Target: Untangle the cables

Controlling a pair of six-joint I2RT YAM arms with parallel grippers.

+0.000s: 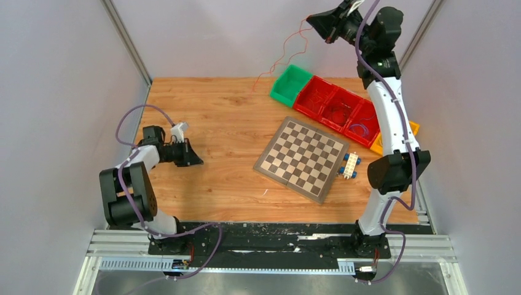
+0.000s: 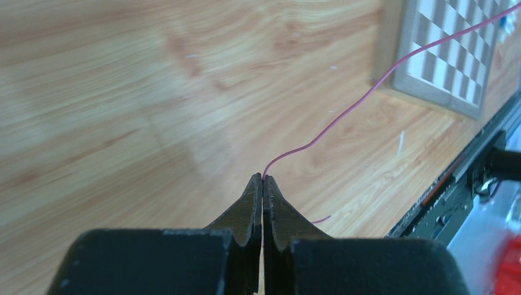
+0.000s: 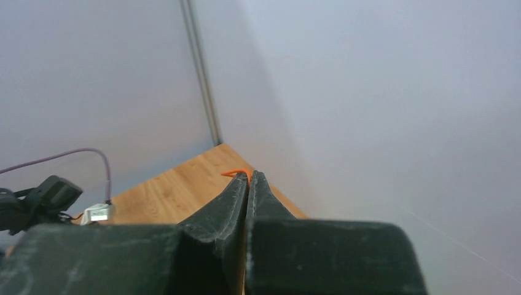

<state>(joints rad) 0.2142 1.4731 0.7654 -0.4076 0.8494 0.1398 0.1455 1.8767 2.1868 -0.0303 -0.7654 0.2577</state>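
The cables show as thin red-orange wire. Two strands hang from my raised right gripper (image 1: 327, 34) near the back wall, down to the table beside the green bin. In the right wrist view that gripper (image 3: 249, 176) is shut, with an orange wire end (image 3: 236, 173) curling out at the tips. My left gripper (image 1: 196, 160) sits low over the table's left side. In the left wrist view it (image 2: 263, 179) is shut on a pinkish-red wire (image 2: 368, 92) that rises up and right past the chessboard. I cannot tell whether both hold the same wire.
A chessboard (image 1: 301, 158) lies mid-table, also in the left wrist view (image 2: 454, 55). Behind it stand a green bin (image 1: 290, 85), red bins (image 1: 335, 107) and a yellow bin (image 1: 378, 145). A white and blue block (image 1: 350, 165) lies by the board's right edge. The black base rail (image 2: 454, 184) runs along the near edge.
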